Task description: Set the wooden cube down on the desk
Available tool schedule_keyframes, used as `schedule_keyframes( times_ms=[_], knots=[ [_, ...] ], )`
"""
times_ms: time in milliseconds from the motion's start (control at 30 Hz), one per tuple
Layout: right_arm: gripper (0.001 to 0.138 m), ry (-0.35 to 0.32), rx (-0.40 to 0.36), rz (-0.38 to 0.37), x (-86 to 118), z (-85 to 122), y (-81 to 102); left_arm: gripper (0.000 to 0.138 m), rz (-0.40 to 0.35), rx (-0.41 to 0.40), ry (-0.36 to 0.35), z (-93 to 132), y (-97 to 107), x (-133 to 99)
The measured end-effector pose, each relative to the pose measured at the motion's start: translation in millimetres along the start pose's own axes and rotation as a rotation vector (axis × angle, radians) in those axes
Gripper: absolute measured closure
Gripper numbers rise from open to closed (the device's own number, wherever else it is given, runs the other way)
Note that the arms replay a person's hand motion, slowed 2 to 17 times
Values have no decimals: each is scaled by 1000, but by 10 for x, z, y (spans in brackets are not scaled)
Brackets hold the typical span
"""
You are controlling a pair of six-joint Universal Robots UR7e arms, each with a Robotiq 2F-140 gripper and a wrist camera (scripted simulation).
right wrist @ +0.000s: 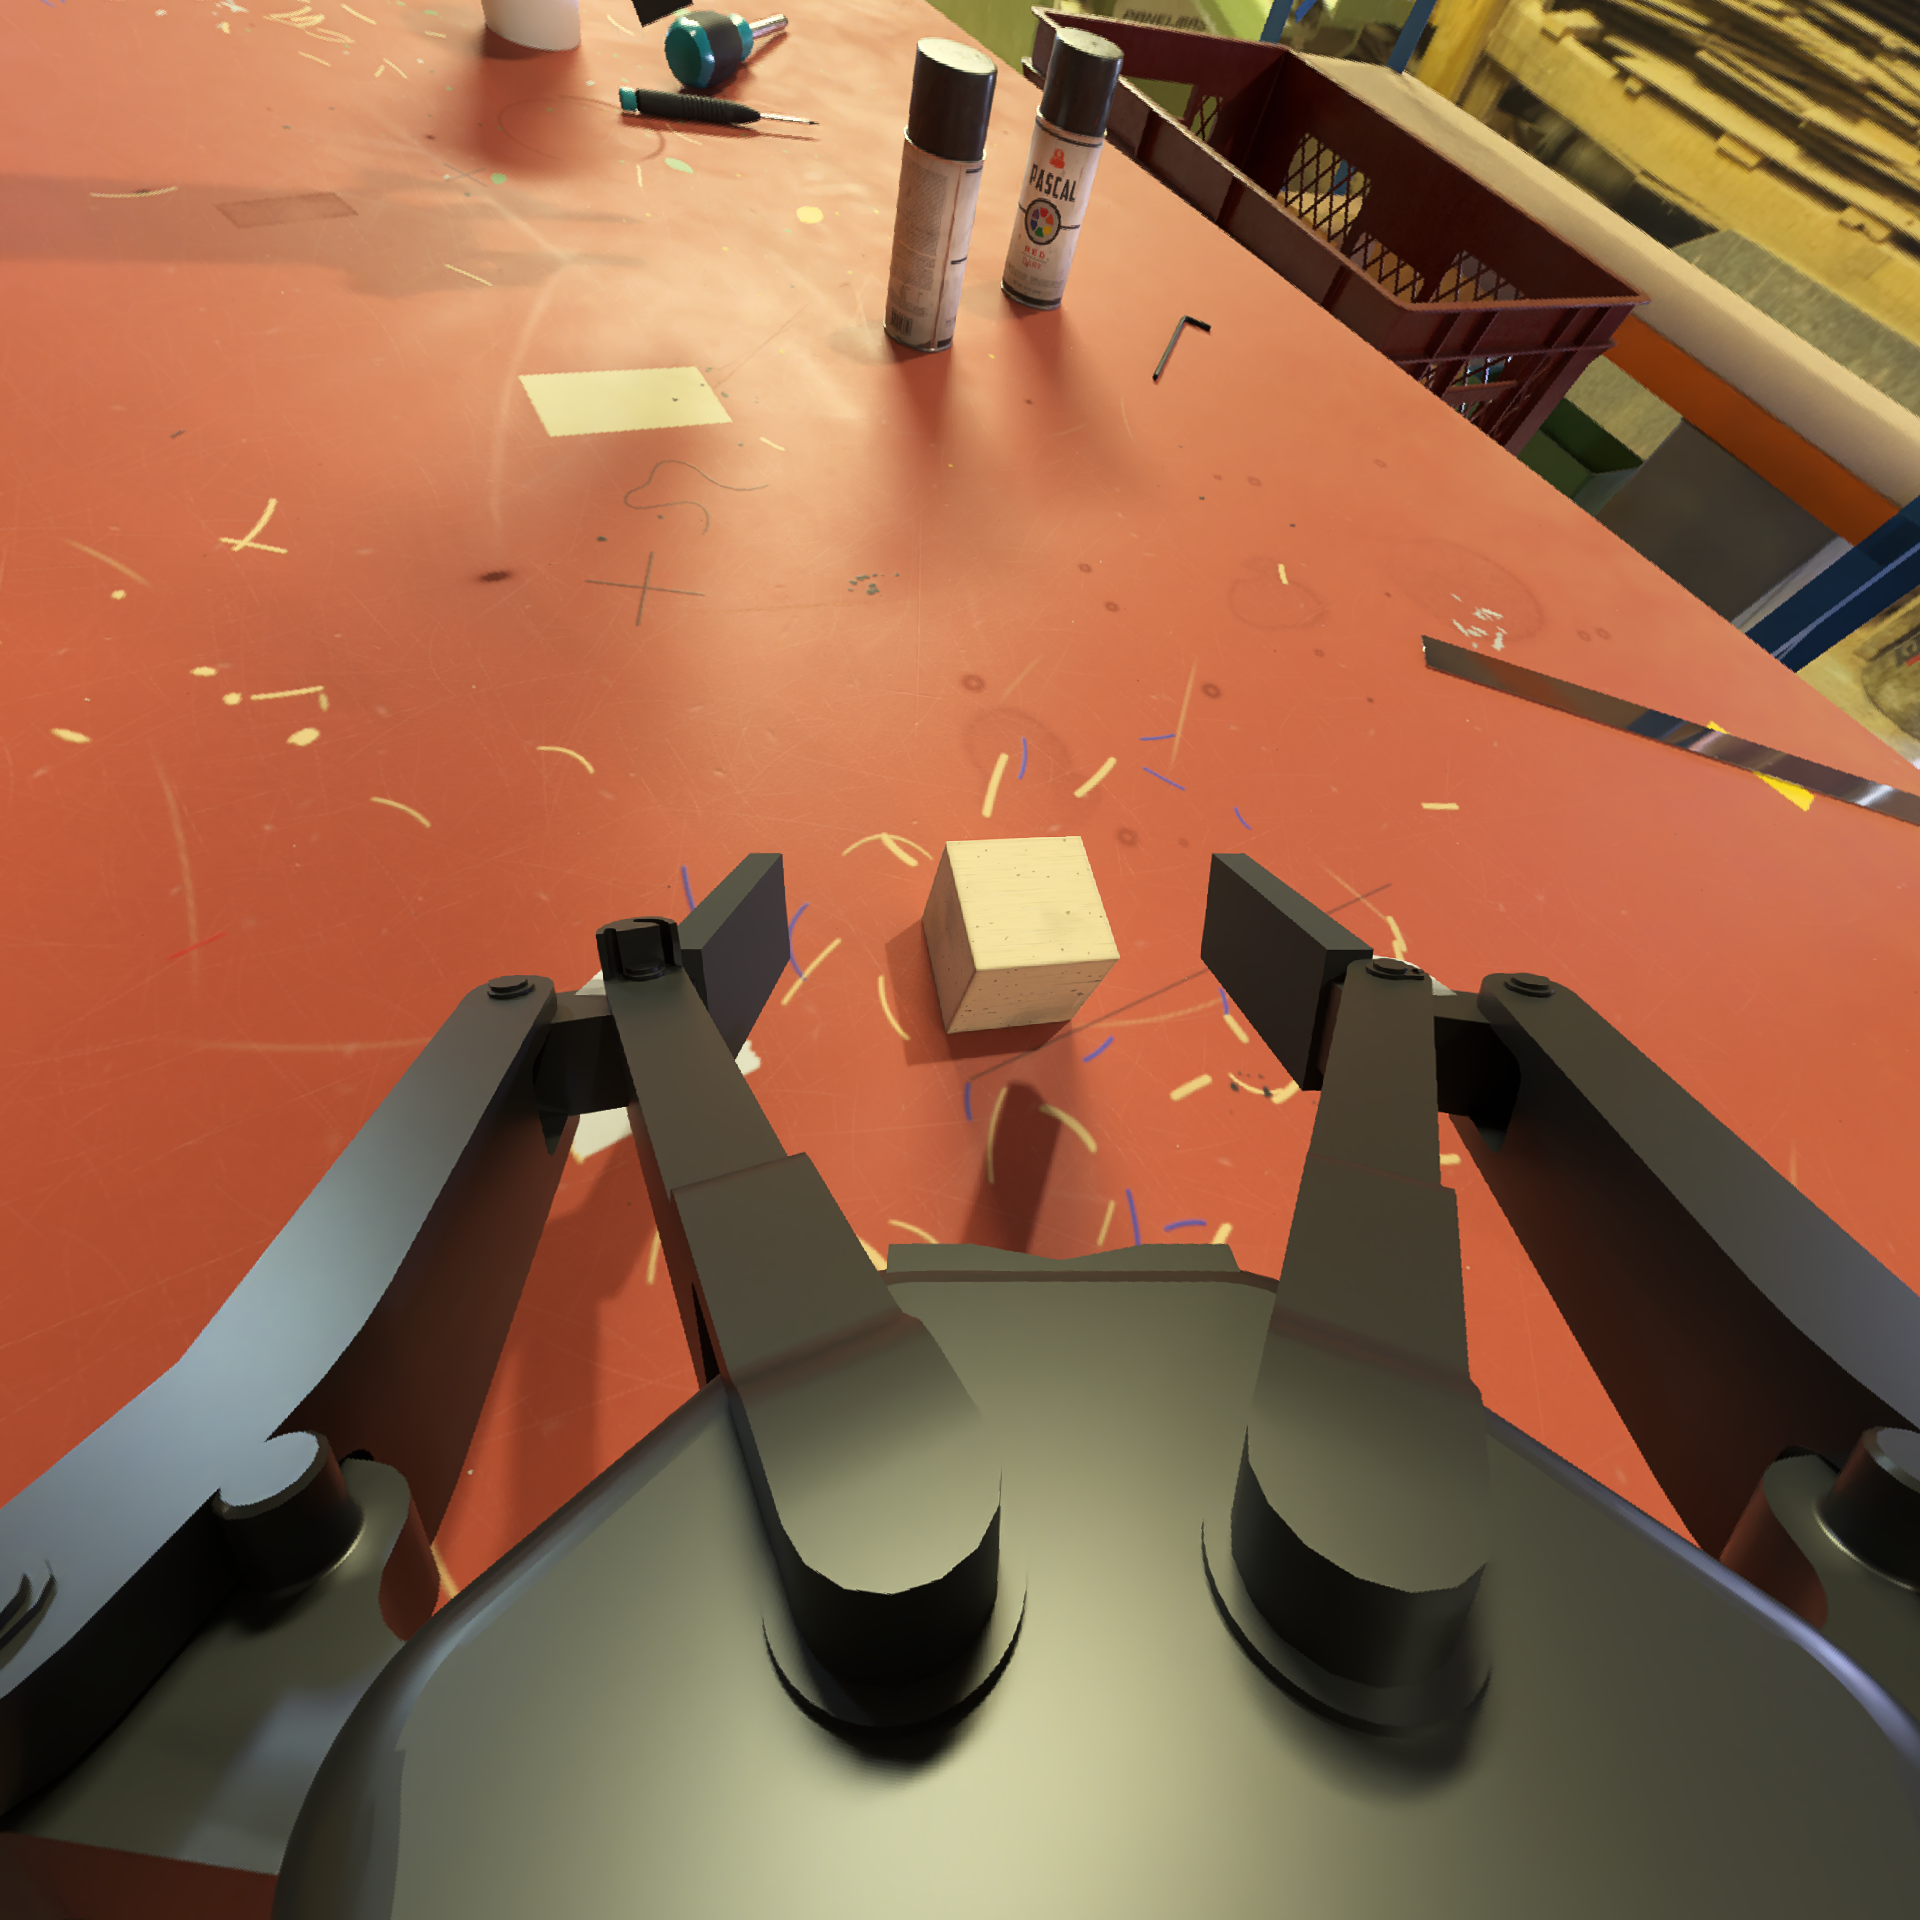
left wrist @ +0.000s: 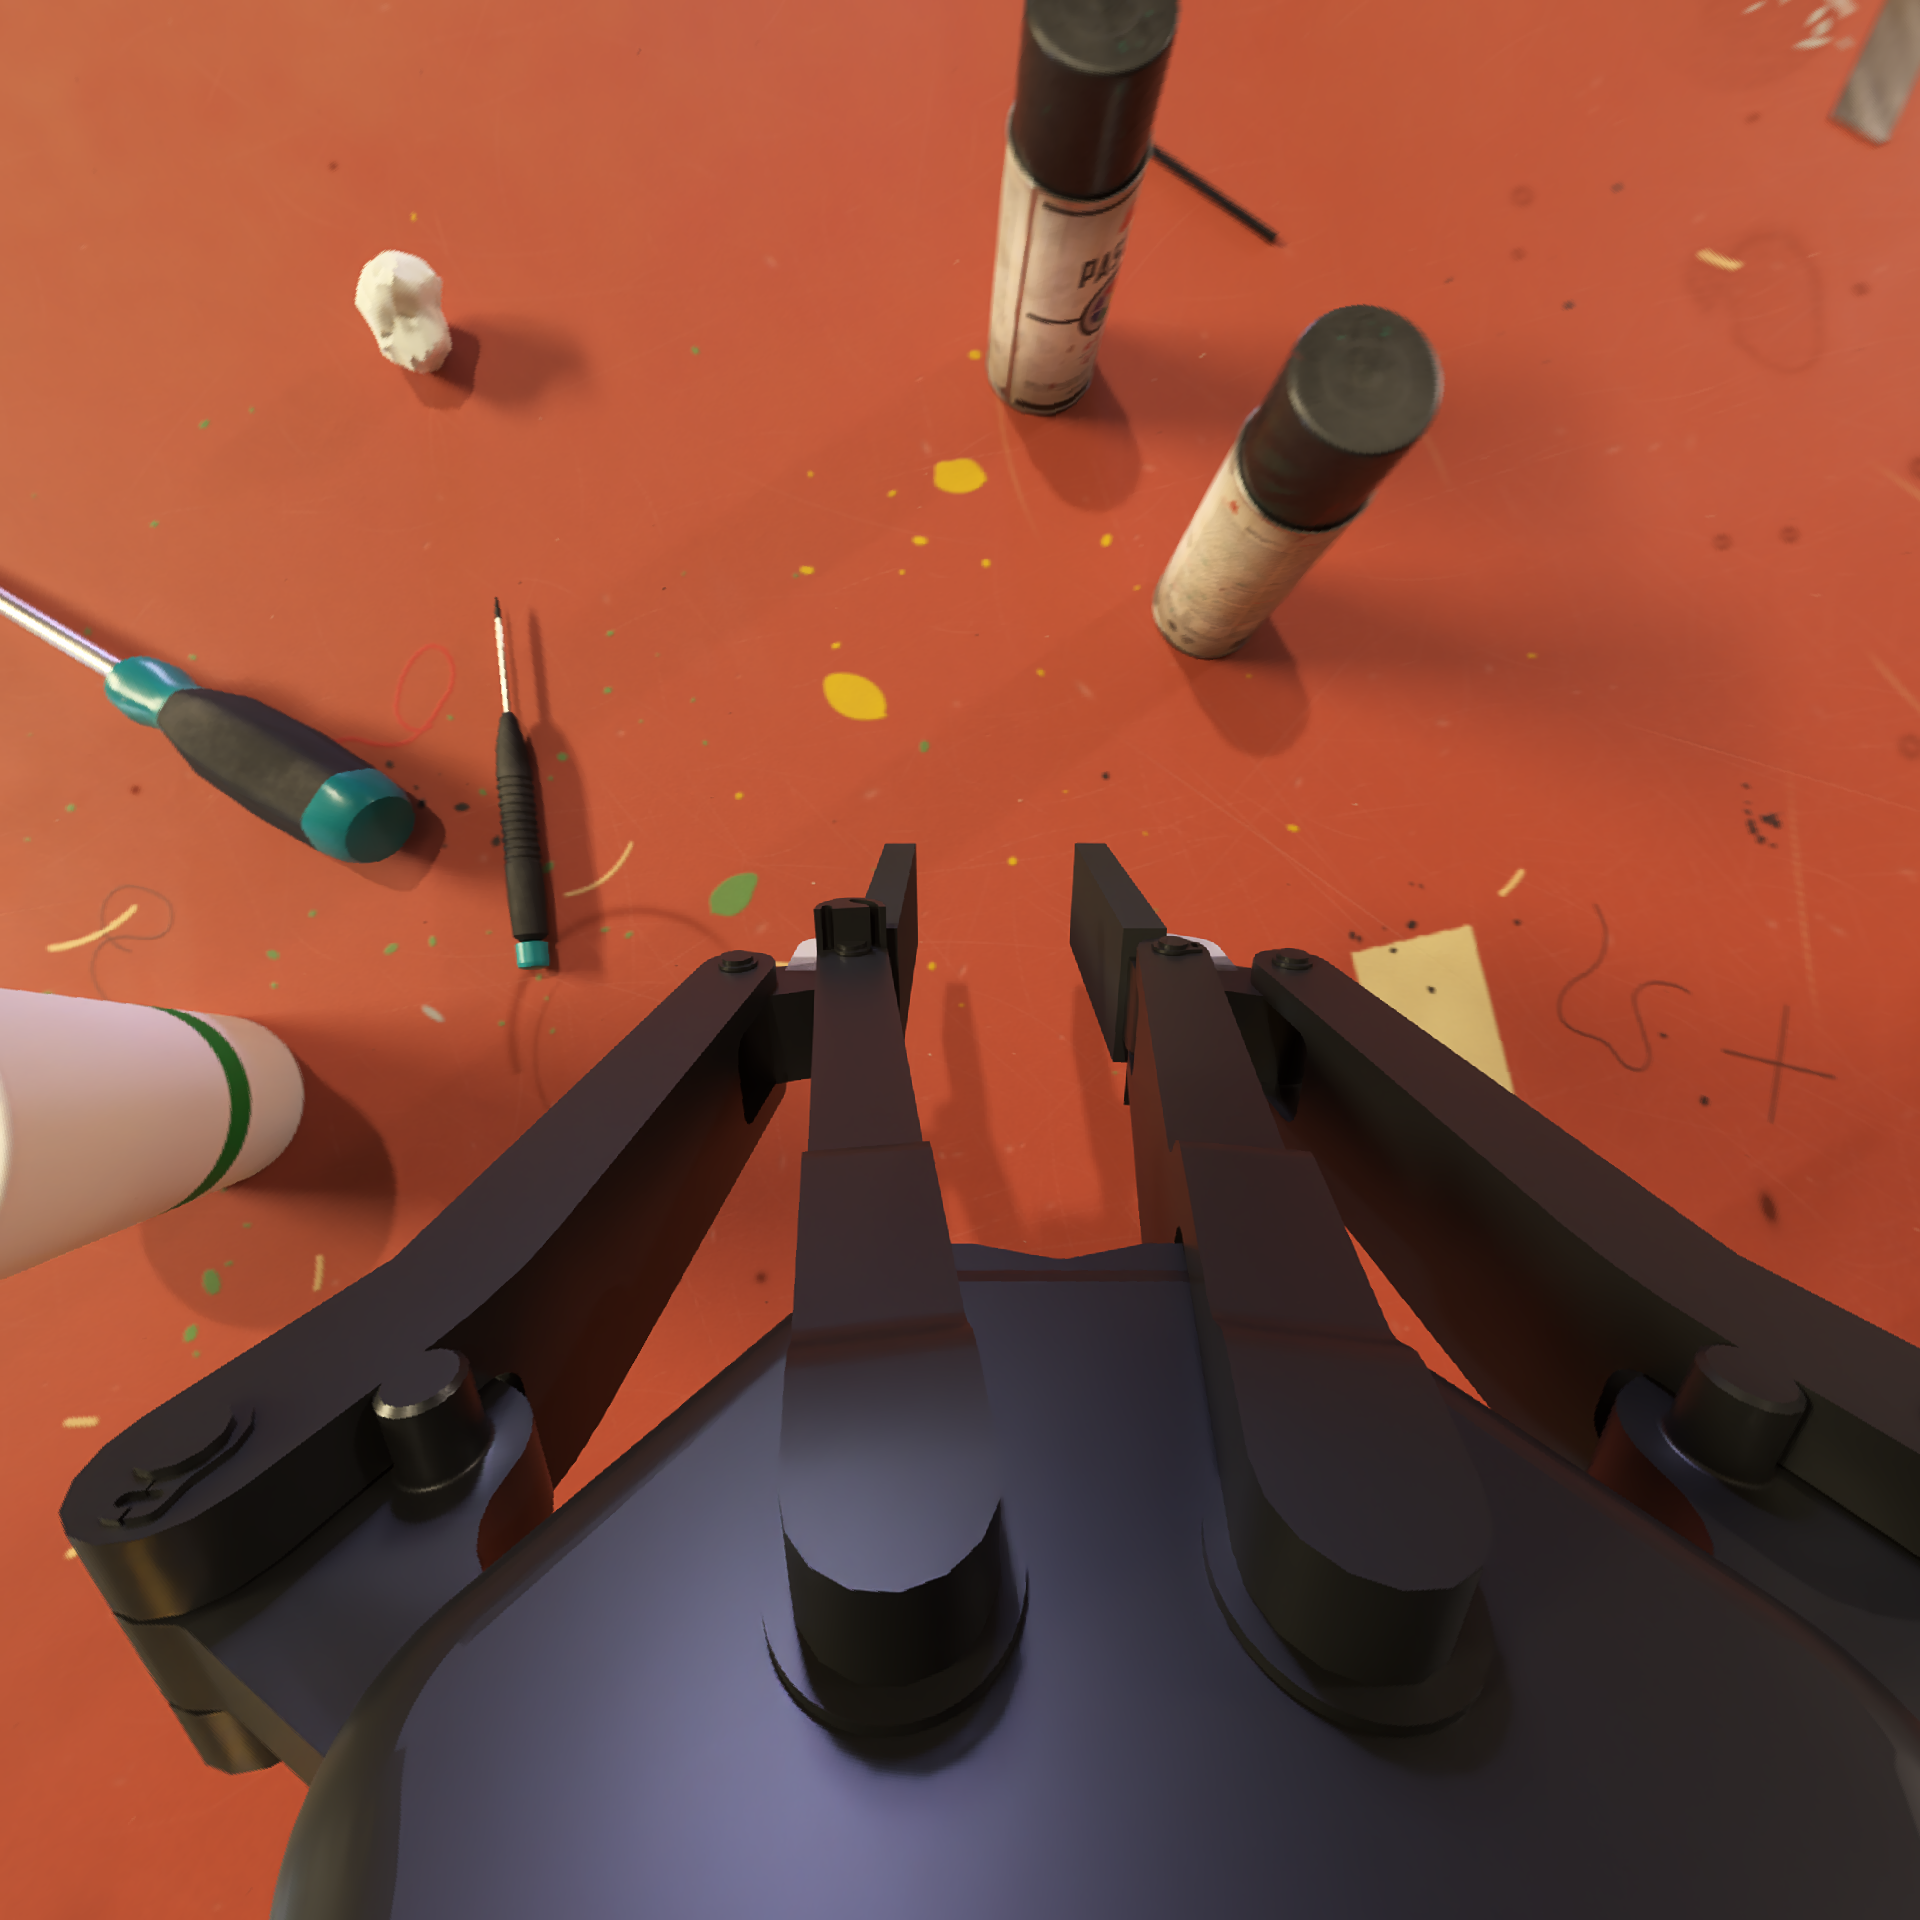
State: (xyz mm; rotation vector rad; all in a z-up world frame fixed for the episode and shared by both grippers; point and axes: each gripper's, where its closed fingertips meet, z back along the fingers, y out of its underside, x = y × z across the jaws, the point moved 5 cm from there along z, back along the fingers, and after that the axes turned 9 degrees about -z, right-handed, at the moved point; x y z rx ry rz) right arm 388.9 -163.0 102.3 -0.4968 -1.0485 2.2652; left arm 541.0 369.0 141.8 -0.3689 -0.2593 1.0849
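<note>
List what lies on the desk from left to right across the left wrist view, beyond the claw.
White cup → teal-handled screwdriver → white lump → small black screwdriver → upright spray can → second spray can

left wrist cam: sitting just behind the left gripper [left wrist: 994, 914], looking steeply down at the red desk [left wrist: 727, 312], close in.
right wrist cam: riding behind the right gripper [right wrist: 992, 935], tilting lower and seeing far across the desk [right wrist: 416, 623] to a crate [right wrist: 1403, 187] at the far right edge.
shared: both catching two spray cans [left wrist: 1070, 208] [right wrist: 1049, 166], both screwdrivers [left wrist: 260, 753] [right wrist: 712, 44], tan patch [left wrist: 1439, 997] [right wrist: 623, 399].
</note>
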Motion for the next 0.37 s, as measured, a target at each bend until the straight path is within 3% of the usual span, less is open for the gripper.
schedule_keyframes(
  times_ms=[367],
  knots=[
    [35,-11,-19,-28,76,-28,16,96,31,197,-99,-290,-89,221]
  ],
)
